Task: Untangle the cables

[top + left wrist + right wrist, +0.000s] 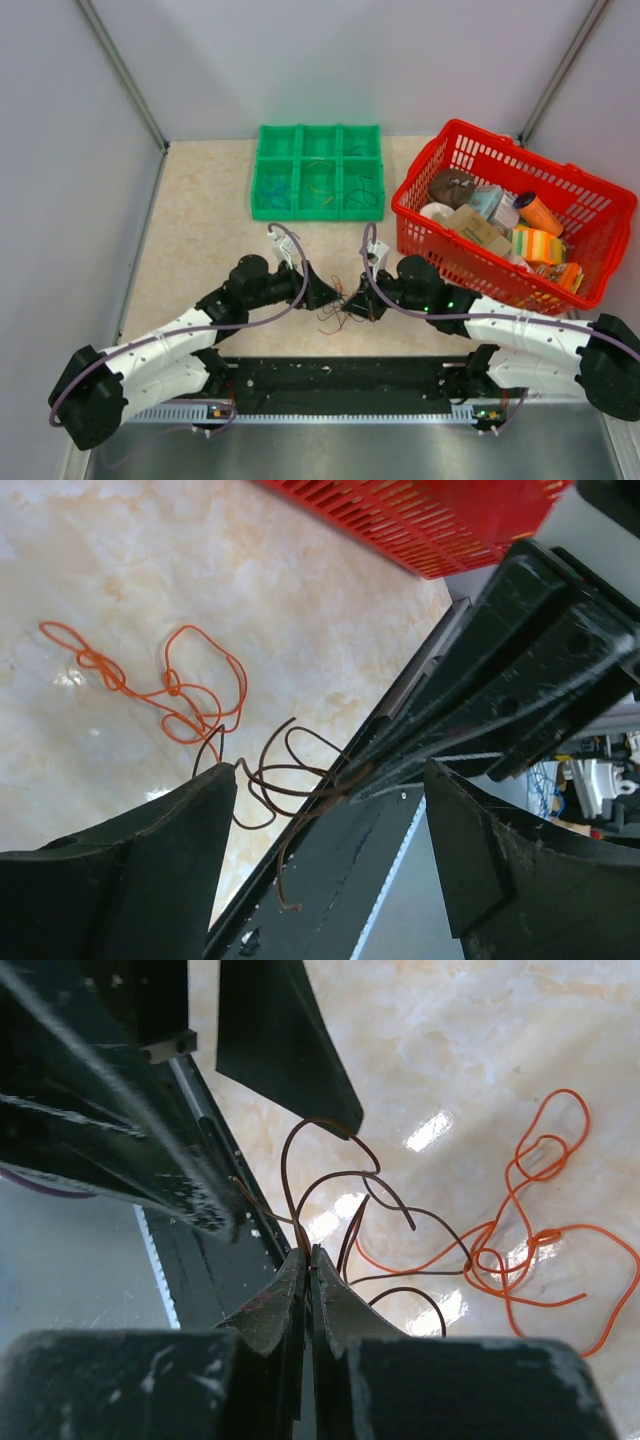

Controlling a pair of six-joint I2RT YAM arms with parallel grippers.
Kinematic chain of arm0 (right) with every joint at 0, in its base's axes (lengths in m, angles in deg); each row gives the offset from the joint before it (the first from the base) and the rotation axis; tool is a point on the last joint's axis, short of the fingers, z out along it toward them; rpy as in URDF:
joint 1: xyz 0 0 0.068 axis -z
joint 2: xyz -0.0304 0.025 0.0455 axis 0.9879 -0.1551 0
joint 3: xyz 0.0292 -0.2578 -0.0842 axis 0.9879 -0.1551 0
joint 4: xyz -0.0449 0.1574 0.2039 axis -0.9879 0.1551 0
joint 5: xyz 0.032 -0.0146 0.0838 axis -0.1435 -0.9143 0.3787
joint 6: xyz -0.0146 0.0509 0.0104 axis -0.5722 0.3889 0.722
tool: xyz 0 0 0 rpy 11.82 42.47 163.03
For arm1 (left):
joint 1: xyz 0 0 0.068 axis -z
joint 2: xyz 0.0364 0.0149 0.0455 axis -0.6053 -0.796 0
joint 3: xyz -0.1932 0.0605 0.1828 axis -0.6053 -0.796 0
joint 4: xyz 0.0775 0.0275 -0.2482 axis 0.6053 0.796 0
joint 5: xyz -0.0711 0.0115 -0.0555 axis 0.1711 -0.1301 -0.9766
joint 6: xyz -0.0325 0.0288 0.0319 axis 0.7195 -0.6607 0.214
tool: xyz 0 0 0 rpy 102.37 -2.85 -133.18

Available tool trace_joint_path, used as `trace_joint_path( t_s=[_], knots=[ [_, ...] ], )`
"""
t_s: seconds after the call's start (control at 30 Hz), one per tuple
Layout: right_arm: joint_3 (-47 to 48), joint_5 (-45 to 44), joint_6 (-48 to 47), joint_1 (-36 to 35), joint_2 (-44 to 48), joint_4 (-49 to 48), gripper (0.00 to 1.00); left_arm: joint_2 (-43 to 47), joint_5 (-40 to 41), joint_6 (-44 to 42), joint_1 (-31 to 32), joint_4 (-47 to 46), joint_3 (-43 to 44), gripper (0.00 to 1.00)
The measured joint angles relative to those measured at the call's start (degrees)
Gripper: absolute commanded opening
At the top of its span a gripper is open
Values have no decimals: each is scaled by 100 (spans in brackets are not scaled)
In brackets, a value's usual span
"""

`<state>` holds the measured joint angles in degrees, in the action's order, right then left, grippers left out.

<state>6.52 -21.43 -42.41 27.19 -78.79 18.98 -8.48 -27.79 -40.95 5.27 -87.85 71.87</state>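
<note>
While the right gripper is pinched shut on a brown cable, the left gripper is mostly open but closing, facing it at close range. An orange cable is seen lying looped on the table just beside them, touching the brown one.

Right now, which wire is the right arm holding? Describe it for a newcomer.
Left of the red basket's near corner lies a small tangle. Pick the dark brown wire looping up into the right gripper; its orange neighbour lies flat, ungripped.
</note>
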Motion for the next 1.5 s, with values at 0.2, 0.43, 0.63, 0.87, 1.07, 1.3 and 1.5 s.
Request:
trace_joint_path(
  t_s=[0.2, 0.43, 0.63, 0.87, 1.07, 1.3, 1.5],
  knots=[
    [2, 127, -37, -33, 0, -79, 0, -352, 131, 546, 0, 188, 114, 58],
    [11, 116, -155, -160, -61, -42, 0, -826, 190, 901, 0, 42, 284, 4],
    [61, -140, -179, -186, -142, 229, 48, -922, 315, 669, 0, 166, 616, 0],
    [501, -1478, -326, 0, -31, 1250, 64, -525, 608, 409, 0, 632, 640, 0],
    [929, -2439, -813, 114, -380, 1882, 62, -177, 883, 304, 0, 901, 448, 0],
    [1008, -2282, -1202, 463, -1746, 1478, 48, 4, 1056, 310, 0, 1056, 264, 0],
    [516, -1764, -1718, 170, -1853, 455, 50, 81, 1119, 332, -2, 1128, 160, 0]
  ],
)
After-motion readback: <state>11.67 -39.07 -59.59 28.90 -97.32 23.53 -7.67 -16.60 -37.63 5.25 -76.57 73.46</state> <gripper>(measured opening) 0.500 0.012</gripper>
